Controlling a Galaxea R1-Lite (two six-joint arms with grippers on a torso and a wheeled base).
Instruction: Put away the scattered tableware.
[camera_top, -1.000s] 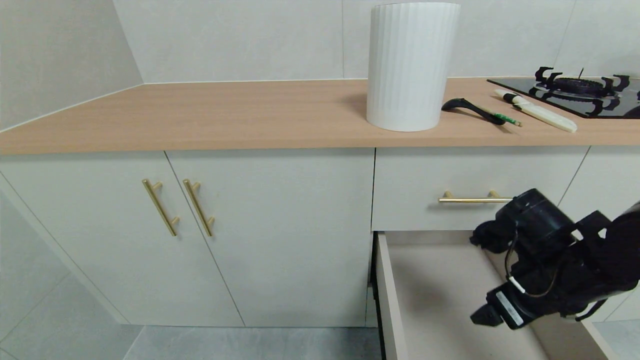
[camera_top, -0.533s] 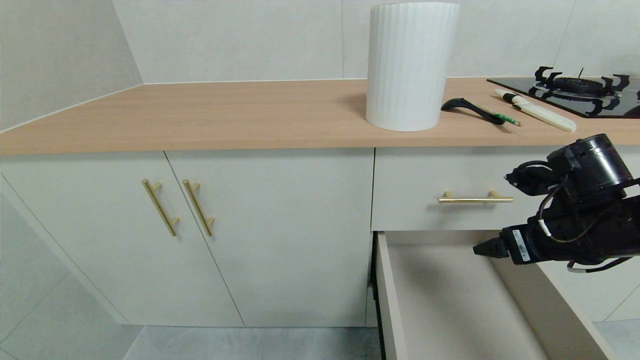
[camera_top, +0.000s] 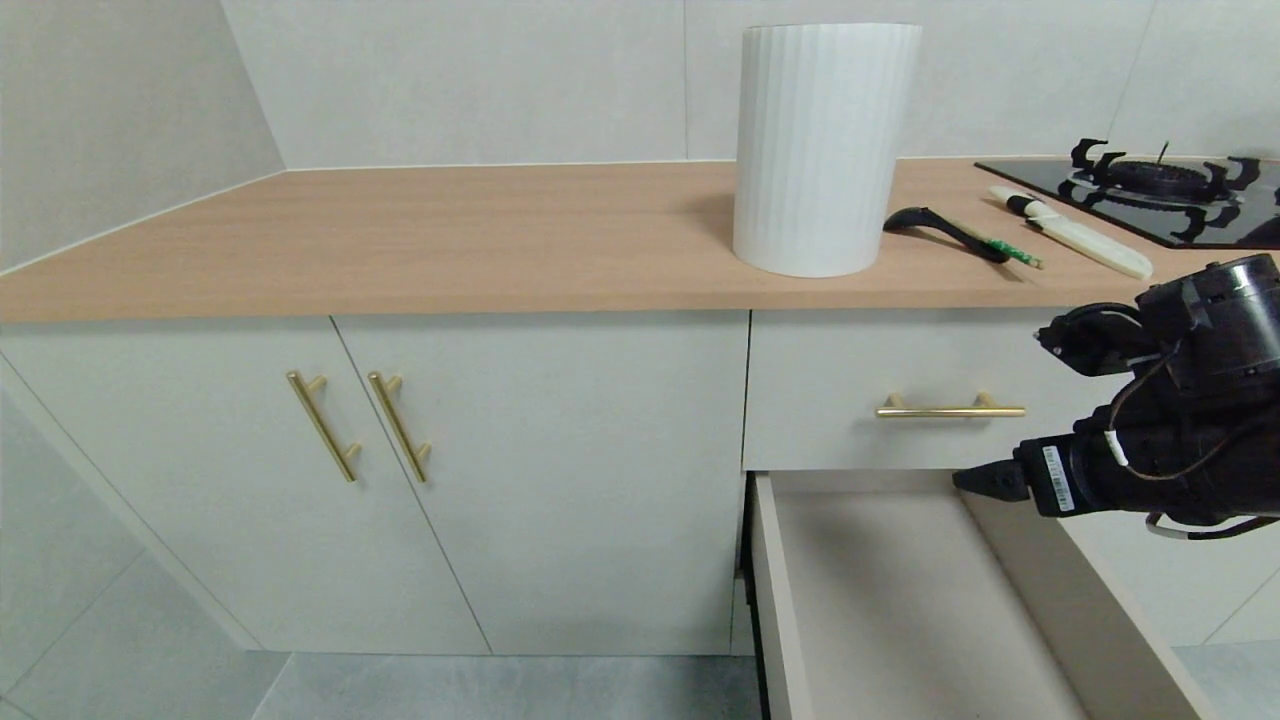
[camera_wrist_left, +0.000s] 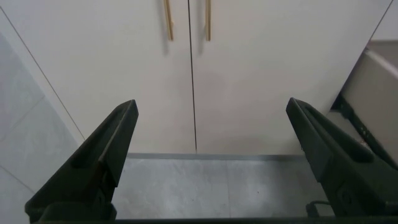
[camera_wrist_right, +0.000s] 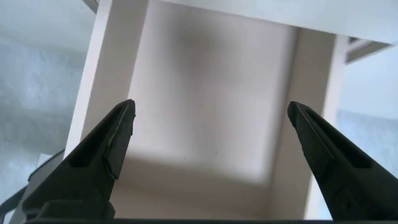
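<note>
Tableware lies loose on the wooden counter (camera_top: 450, 240) at the upper right of the head view. A black ladle (camera_top: 940, 226) is there with thin green-tipped sticks (camera_top: 1010, 246) touching its handle. Just right of them is a long cream utensil (camera_top: 1080, 236) with a dark band near its far end. All three rest flat between a tall white ribbed container (camera_top: 815, 150), standing upright at upper centre, and a black gas hob (camera_top: 1160, 195) at the right edge.

Below the counter's front edge, at centre right, is a closed drawer front with a brass handle (camera_top: 950, 408). Under it, at lower right, an open drawer (camera_top: 775, 600) is pulled out with its pale floor bare. The right gripper (camera_top: 985, 482) hangs at the right of the frame, above the open drawer's far right corner and well apart from the utensils. Its fingers are spread wide and grasp nothing. Two cabinet doors (camera_top: 400, 500) with slanted brass handles fill the left half. Pale tiled wall rises behind the counter, and grey floor tiles (camera_top: 500, 690) run along the bottom.

The right wrist view looks down between the parted fingers into the drawer's box, showing its side walls and the floor beyond. The left wrist view shows the left gripper (camera_wrist_left: 211, 104), its fingers likewise released and wide apart. It faces the seam between the two doors, with the skirting and floor beneath and the drawer's side at one edge.
</note>
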